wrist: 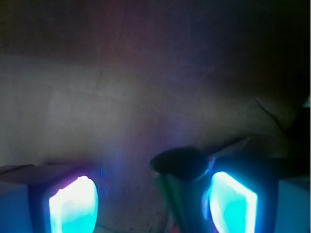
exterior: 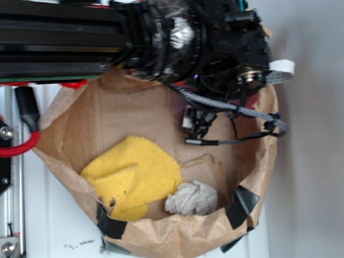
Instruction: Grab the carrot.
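One broad tub of crumpled brown paper (exterior: 161,236) fills most of the exterior view, its rim patched in places with strips of black tape (exterior: 242,204). Across the top of that view lies the black WidowX arm (exterior: 177,37), its bulk leaning in over the tub's far edge, with a grey braided cable (exterior: 215,105) looping down from it across the paper floor. A yellow cloth (exterior: 145,166), folded over on itself, lies on the floor of the tub toward its near left side. Just beside the cloth's right edge sits a crumpled grey wad (exterior: 191,199). Outside the tub, at the left, a red cable (exterior: 24,142) curves along the white surface.

From the wrist camera, the gripper (wrist: 153,182) hangs close over dim, purple-tinted paper, its two pads glowing cyan at lower left (wrist: 73,208) and lower right (wrist: 233,204). They stand wide apart, and the left one touches nothing. Between them, close against the pad on the picture's right, is a dark rounded stub with green below it, apparently the top of the carrot (wrist: 180,162). The blur hides whether that pad touches it. The rest of the carrot cannot be made out there, and in the exterior view the arm hides it altogether.
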You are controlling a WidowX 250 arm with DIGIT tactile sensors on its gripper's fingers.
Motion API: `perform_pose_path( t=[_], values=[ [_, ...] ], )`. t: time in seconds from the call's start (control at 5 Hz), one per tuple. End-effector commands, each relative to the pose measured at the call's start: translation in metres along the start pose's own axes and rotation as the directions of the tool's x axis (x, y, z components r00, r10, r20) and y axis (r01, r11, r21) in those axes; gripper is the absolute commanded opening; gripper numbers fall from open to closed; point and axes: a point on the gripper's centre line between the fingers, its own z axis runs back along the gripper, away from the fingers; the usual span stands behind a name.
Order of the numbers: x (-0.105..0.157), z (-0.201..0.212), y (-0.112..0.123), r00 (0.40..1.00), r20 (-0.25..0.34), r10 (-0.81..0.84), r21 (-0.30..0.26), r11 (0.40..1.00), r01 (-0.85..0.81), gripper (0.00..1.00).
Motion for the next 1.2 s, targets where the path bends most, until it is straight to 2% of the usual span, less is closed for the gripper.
perform_pose_path(
  t=[0.0, 0.2, 1.0],
  values=[
    [-0.018, 0.020, 0.023, 1.000, -0.006, 0.011, 0.064, 0.998, -0.010, 1.00],
    [-0.023, 0.023, 0.021, 1.000, 0.018, 0.013, 0.067, 0.998, -0.014, 0.00],
    [-0.044, 0.045, 0.021, 1.000, 0.026, 0.005, 0.028, 1.000, -0.006, 0.00]
  ],
)
